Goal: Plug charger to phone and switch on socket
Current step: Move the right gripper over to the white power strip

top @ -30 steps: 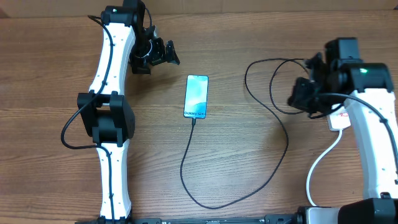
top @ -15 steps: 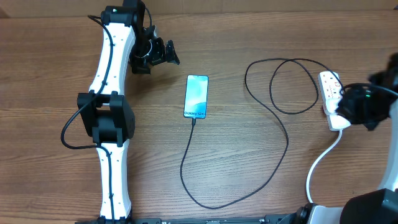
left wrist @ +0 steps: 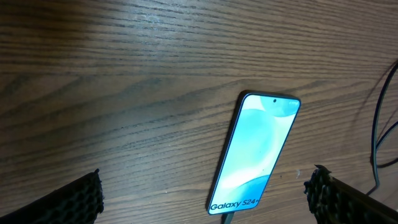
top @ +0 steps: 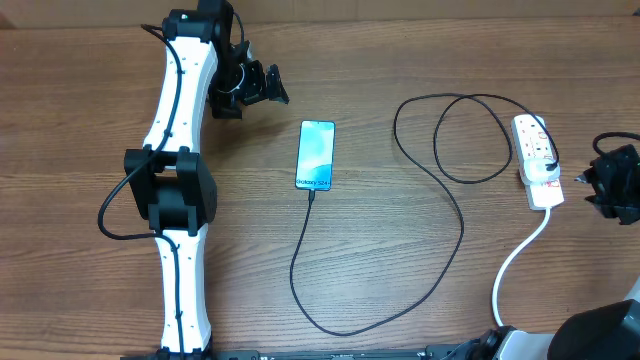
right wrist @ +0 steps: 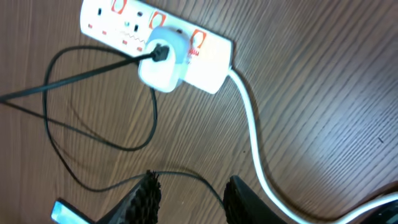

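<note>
- Overhead view: the phone [top: 316,153] lies flat, screen up. The charger [top: 455,215] loops from the phone's near end to the socket [top: 537,160], well right of the phone.
- The phone looks slim, hard and probably slippery, so pinch it across its long edges.
- The cable looks light and limp. Grip it just behind its tip at the phone, since the loop would only drag.
- The socket's switches need a firm fingertip press, and the light strip may slide.
- The left gripper [top: 262,88] hovers beyond and left of the phone, jaws spread wide, empty. The right gripper [top: 612,185], far right of the phone, has its fingers parted and holds nothing.
- Bare table [top: 400,60] surrounds the phone, with its far edge well beyond.
</note>
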{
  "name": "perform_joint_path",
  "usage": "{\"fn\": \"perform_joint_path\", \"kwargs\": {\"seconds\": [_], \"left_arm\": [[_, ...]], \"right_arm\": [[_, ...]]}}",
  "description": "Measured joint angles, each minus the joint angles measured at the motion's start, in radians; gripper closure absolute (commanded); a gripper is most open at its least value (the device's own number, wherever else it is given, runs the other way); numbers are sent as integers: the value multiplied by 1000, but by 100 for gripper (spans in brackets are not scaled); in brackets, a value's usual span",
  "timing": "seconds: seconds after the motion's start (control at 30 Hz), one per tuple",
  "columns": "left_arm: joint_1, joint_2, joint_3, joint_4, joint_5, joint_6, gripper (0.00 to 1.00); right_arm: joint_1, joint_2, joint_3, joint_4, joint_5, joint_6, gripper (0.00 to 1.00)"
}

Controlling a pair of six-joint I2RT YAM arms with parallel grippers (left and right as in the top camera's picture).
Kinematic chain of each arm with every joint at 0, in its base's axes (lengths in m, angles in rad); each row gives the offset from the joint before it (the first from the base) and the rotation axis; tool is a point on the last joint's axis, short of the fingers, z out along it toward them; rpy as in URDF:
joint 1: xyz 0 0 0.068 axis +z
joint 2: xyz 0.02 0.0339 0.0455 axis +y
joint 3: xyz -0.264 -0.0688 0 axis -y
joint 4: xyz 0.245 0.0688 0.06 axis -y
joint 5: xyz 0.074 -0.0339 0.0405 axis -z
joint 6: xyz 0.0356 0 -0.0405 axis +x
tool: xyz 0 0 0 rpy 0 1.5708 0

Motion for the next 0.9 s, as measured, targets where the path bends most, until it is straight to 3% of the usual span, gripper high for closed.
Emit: {"fn": "perform_joint_path", "kwargs": {"seconds": [0.13, 0.27, 0.3, 0.33, 0.37, 0.5, 0.8, 0.9], "left_arm": [[0, 0, 0, 0, 0, 0, 0], [0, 0, 0, 0, 0, 0, 0], [0, 0, 0, 0, 0, 0, 0], [0, 0, 0, 0, 0, 0, 0], [0, 0, 0, 0, 0, 0, 0], [0, 0, 0, 0, 0, 0, 0], [0, 0, 0, 0, 0, 0, 0], [0, 0, 0, 0, 0, 0, 0]], "right_arm": [[0, 0, 0, 19, 23, 16, 46], [0, 0, 0, 36, 61, 51, 44], [0, 0, 0, 39, 74, 62, 40], [0, 0, 0, 42, 86, 76, 27], [0, 0, 0, 45, 102, 88, 23], [0, 0, -1, 65, 129, 114, 22], [0, 0, -89, 119, 142, 142, 0], [0, 0, -105, 145, 143, 149, 0]]}}
